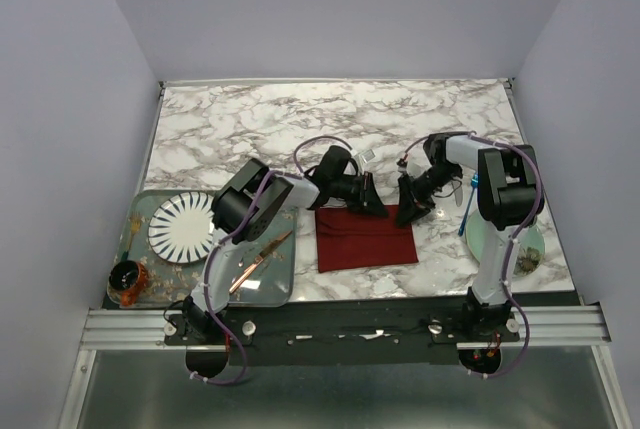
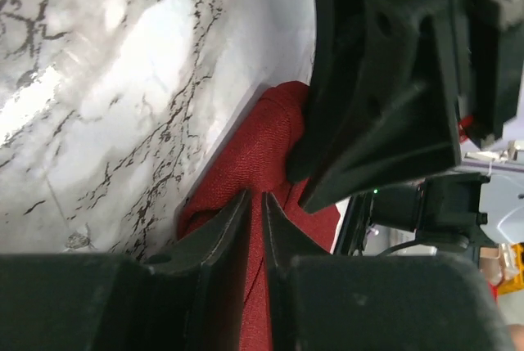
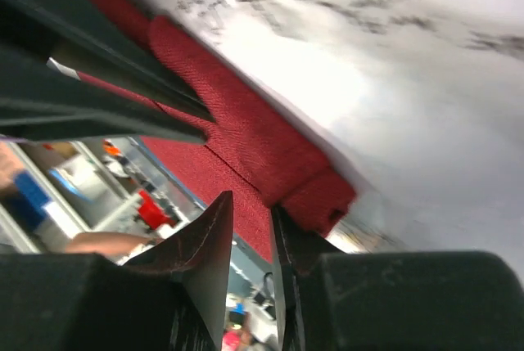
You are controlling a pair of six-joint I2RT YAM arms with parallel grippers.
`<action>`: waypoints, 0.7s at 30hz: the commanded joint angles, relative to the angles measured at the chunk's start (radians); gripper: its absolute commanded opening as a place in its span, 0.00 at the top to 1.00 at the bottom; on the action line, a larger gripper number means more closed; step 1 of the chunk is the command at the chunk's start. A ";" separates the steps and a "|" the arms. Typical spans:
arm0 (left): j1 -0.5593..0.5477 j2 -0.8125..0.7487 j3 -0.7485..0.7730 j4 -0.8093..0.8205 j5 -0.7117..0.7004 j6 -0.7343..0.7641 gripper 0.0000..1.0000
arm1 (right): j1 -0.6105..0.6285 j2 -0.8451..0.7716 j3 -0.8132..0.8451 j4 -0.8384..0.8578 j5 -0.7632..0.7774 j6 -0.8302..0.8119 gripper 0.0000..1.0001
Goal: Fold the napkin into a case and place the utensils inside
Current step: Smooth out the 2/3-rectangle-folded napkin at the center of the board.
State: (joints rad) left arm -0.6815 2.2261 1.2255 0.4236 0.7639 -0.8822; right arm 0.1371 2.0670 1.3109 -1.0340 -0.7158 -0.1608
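The marble table (image 1: 250, 119) fills the top view, with a tray (image 1: 272, 286) at its left edge. The maroon napkin (image 1: 366, 239) lies near the front as a flat folded rectangle, between the two arms. Only this view shows the striped plate (image 1: 182, 227) and copper knife (image 1: 262, 257) on the tray, and the blue fork (image 1: 467, 201) at the right, well apart from the napkin. The left gripper (image 1: 377, 206) and right gripper (image 1: 410, 212) sit near each other at the napkin's far edge. The left wrist view shows its fingers (image 2: 221, 224) drawn to a thin slit with red cloth in it. The right wrist view shows a like slit beside a folded corner. Whether either pinches the cloth I cannot tell
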 commanded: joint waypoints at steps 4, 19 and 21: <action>0.103 -0.095 -0.018 -0.151 0.081 0.164 0.61 | -0.010 0.018 0.028 0.006 0.124 0.047 0.69; 0.146 -0.260 -0.262 -0.242 0.290 0.218 0.63 | -0.010 0.005 0.022 -0.003 0.153 0.024 0.69; 0.146 -0.227 -0.235 -0.305 0.244 0.274 0.65 | -0.010 0.004 0.022 -0.008 0.153 0.020 0.69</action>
State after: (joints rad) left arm -0.5411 1.9182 0.9859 0.2371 1.0386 -0.6914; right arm 0.1307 2.0758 1.3304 -1.0527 -0.6544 -0.1127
